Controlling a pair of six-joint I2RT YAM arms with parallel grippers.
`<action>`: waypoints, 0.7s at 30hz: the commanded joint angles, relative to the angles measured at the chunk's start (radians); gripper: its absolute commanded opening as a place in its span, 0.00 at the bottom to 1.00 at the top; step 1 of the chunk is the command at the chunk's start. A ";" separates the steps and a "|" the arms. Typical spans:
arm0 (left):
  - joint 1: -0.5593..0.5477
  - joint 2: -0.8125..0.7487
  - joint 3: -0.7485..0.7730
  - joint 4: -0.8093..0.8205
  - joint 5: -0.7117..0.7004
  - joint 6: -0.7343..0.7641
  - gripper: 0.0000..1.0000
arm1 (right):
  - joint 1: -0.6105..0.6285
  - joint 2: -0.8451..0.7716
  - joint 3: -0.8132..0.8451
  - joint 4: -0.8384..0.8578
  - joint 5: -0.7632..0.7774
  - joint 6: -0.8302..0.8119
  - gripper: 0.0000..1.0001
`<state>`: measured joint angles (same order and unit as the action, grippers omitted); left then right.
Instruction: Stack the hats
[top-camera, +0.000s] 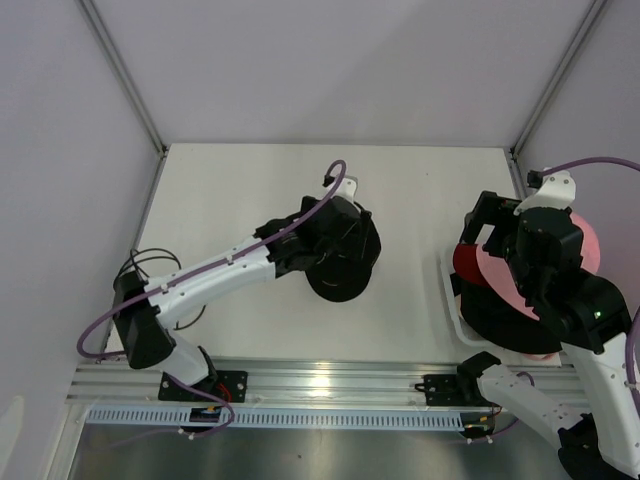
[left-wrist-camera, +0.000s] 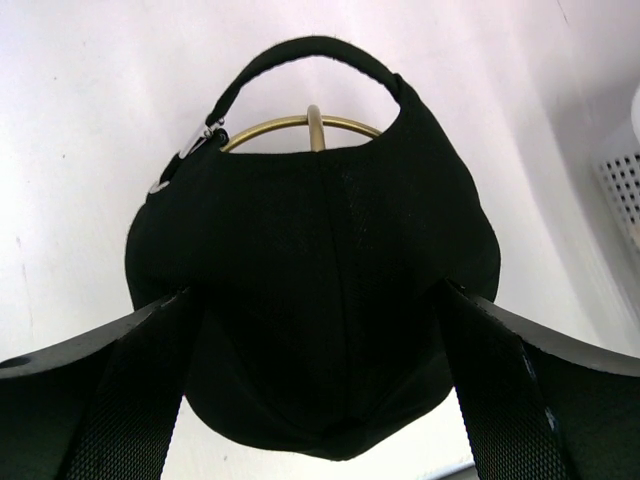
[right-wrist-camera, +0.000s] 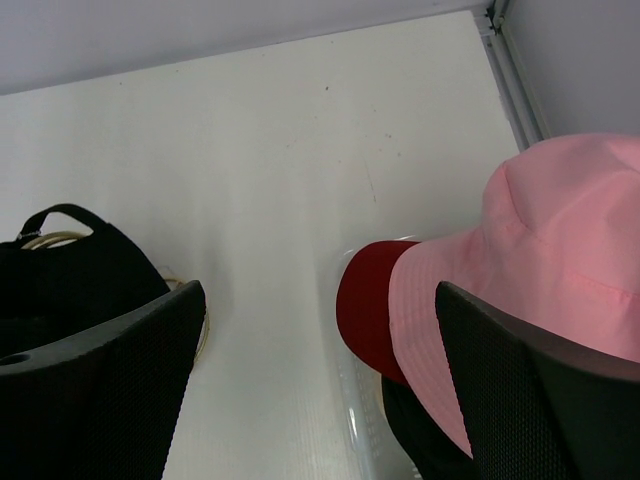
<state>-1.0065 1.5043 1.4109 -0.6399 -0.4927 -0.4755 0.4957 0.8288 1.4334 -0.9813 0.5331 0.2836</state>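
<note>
Black cap (left-wrist-camera: 320, 230): sits crown-up near the middle of the bench (top-camera: 250, 190), adjuster strap arching at its far side, resting over a brass-coloured wire ring (left-wrist-camera: 310, 125).
Left gripper (left-wrist-camera: 320, 300): released, with one finger on each side of the black cap's crown. The left wrist view does not show whether the pads touch the fabric.
Pink bucket hat (right-wrist-camera: 560, 250): uppermost in a loose pile at the right edge of the bench, brim tilted.
Red cap (right-wrist-camera: 365, 305): directly beneath the pink bucket hat, its peak sticking out toward the bench centre.
Dark hat (top-camera: 495, 322): lowest visible layer of the pile; its type cannot be made out.
White mesh basket (left-wrist-camera: 625, 175): holds the right-hand pile; only part of its rim and wall shows.
Right gripper (right-wrist-camera: 318, 292): released and holding nothing, poised above the bench just beside the pile.
Done (judged): one hat, the black cap, stands apart at the centre, apparently as the base of the stack.
Left to do (judged): the pink, red and dark hats are well apart from the black cap and need moving onto it one at a time; the task appears to be at an early stage.
</note>
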 joint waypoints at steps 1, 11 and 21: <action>0.028 0.066 0.072 0.052 -0.024 -0.031 0.99 | -0.002 0.004 -0.002 0.039 0.001 0.005 0.99; 0.172 0.322 0.353 0.092 0.103 0.000 0.99 | -0.005 0.001 -0.080 0.078 -0.028 0.052 0.99; 0.239 0.585 0.692 0.059 0.163 0.043 0.99 | -0.037 0.013 -0.096 0.081 -0.016 0.063 0.99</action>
<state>-0.7803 2.0369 1.9949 -0.5850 -0.3561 -0.4534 0.4725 0.8402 1.3392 -0.9424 0.5072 0.3233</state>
